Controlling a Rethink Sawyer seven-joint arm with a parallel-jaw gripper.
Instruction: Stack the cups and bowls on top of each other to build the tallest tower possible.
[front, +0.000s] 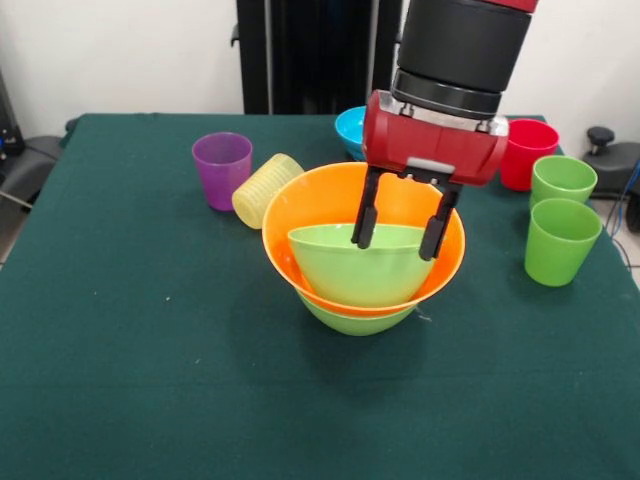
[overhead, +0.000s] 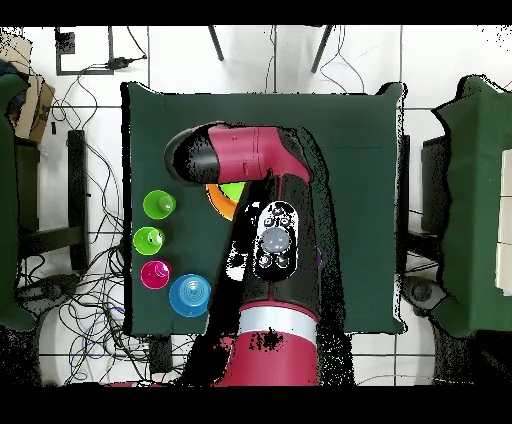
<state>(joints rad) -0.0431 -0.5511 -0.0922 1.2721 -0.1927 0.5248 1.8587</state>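
At the table's middle a large orange bowl (front: 330, 205) sits nested in a lime green bowl (front: 355, 318). A second lime green bowl (front: 360, 270) lies tilted inside the orange one. My gripper (front: 400, 238) hangs straight over it, open, with both fingertips above the tilted bowl and gripping nothing. A purple cup (front: 222, 168) stands at the left, and a ribbed yellow cup (front: 265, 190) lies on its side against the orange bowl. A red cup (front: 528, 152) (overhead: 156, 273) and two green cups (front: 562, 180) (front: 560, 240) stand at the right. A blue bowl (front: 350, 128) (overhead: 190, 295) sits behind the gripper.
In the overhead view the arm (overhead: 270, 230) covers the pile, so only slivers of the orange bowl (overhead: 218, 200) and green bowl (overhead: 232, 190) show. The green cups (overhead: 159, 206) (overhead: 150, 240) line the table's left edge there. Cables lie on the floor around the table.
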